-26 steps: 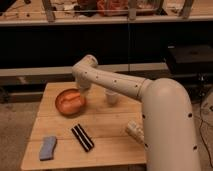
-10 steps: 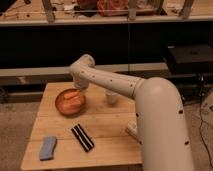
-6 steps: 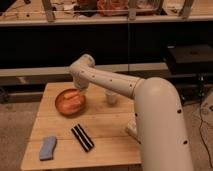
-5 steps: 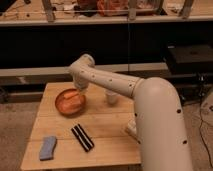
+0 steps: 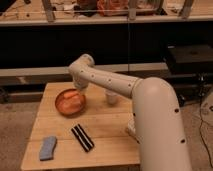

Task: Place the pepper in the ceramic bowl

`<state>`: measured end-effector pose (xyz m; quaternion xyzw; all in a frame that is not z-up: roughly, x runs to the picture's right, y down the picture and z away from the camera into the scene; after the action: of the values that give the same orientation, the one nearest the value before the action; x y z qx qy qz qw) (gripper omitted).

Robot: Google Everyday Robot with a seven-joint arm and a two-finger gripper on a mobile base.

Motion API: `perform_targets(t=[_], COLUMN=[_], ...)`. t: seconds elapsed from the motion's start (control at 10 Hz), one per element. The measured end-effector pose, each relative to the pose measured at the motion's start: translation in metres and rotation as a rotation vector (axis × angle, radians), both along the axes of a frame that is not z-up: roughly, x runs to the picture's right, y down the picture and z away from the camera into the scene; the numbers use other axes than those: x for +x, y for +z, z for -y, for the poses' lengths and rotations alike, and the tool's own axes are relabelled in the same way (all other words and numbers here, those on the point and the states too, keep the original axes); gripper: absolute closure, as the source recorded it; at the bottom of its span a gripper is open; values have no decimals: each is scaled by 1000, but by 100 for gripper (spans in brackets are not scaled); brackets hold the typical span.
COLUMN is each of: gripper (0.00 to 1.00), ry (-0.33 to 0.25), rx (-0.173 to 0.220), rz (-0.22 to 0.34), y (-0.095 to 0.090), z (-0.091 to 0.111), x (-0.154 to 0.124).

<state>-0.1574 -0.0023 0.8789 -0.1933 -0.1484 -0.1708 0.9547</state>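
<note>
A: Where is the pepper found?
B: It is seen lying inside the ceramic bowl, toward the bowl's far side. The bowl is set on the wooden tabletop, near the far left corner.
A: And the gripper?
B: It is held just over the bowl's far right rim, very near the pepper. Contact between them cannot be confirmed. The white arm is bent down to it from an elbow above the far edge, and the arm's bulk is seen over the right edge.
A: Claw state?
B: It cannot be told, since the claw end is mostly hidden behind the wrist.
A: Other items?
B: A small white cup is placed near the far edge, right of the bowl and apart from it. A black white-striped strip is laid near the middle of the near edge. A blue-grey cloth is laid at the near left corner.
</note>
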Motion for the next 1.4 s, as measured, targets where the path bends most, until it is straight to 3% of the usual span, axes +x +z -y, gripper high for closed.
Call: perform_targets(t=[0.5, 0.8, 1.4], gripper=[99, 80, 79], ry=[-7, -8, -12], rx=[3, 3, 5], rz=[4, 5, 8], y=[3, 4, 6], z=[2, 2, 2], x=[-3, -4, -7])
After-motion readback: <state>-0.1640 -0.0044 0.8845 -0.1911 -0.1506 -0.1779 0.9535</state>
